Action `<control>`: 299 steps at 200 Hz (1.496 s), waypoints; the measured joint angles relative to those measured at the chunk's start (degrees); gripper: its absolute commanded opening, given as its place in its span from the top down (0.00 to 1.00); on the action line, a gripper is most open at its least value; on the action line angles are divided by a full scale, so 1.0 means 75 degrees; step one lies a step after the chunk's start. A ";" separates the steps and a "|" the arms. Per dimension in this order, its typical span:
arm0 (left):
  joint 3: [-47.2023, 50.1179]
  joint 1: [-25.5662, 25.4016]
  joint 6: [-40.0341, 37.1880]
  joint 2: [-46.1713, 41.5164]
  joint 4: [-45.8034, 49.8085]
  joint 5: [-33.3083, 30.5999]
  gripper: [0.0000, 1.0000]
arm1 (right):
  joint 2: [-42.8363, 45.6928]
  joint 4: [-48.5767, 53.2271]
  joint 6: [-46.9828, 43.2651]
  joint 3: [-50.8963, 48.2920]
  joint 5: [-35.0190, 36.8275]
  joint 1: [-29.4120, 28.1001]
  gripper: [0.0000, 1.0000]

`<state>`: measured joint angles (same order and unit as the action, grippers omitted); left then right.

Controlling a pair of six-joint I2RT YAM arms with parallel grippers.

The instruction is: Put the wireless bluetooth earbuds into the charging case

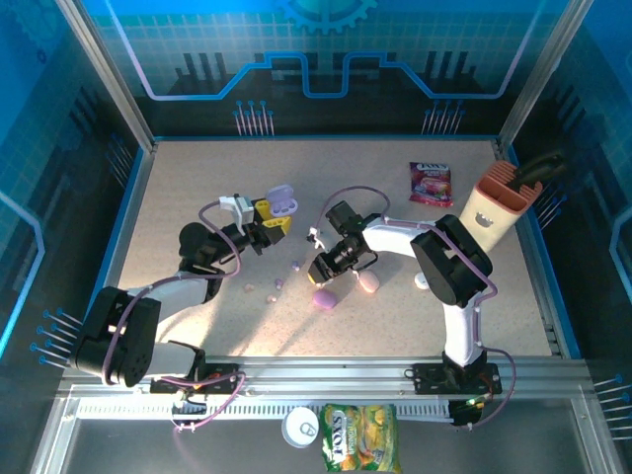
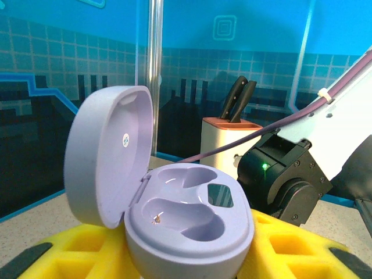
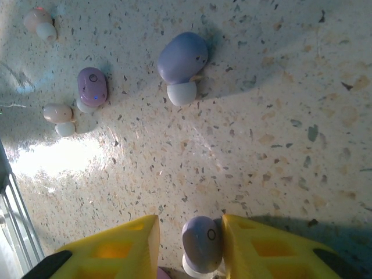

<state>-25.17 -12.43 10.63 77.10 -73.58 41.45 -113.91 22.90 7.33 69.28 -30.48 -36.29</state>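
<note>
Earbud (image 3: 201, 243), lilac, is sitting on the tabletop (image 3: 279, 145) between the yellow jaws of the right tool (image 3: 189, 235), which is straddling it part-open, one jaw touching and the other showing a gap. The left tool (image 2: 186, 258) is clamping the open charging case (image 2: 189, 226), lid up and wells looking empty. Other earbuds (image 3: 182, 58) are lying beyond. An uneven squeeze is likely to roll the rounded bud sideways; a skewed grip is risking a missed well.
</note>
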 measured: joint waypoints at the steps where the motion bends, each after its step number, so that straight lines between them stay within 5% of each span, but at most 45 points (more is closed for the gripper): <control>1: 0.0000 0.0000 0.0000 0.0000 0.0000 0.0000 0.59 | 0.0000 0.0000 0.0006 -0.0003 0.0000 0.0000 0.71; 136: 0.0006 0.0000 -0.0271 -0.0003 0.0300 -0.0012 0.59 | 0.0734 -0.0195 0.0548 -0.0338 0.0839 -0.0003 0.80; 244: 0.0035 -0.0154 -0.0874 0.0035 0.0612 -0.0303 0.59 | 0.2317 -0.0452 0.2463 -0.1195 0.5549 0.0085 0.86; 299: 0.0035 -0.0423 -0.1306 0.0117 0.0976 -0.0589 0.59 | 0.2693 -0.0428 0.3048 -0.1550 0.6878 0.0085 0.88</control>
<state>-24.91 -15.59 0.84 77.97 -66.26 37.04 -93.71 19.68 30.20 57.65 21.10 -35.66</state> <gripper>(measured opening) 0.413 0.130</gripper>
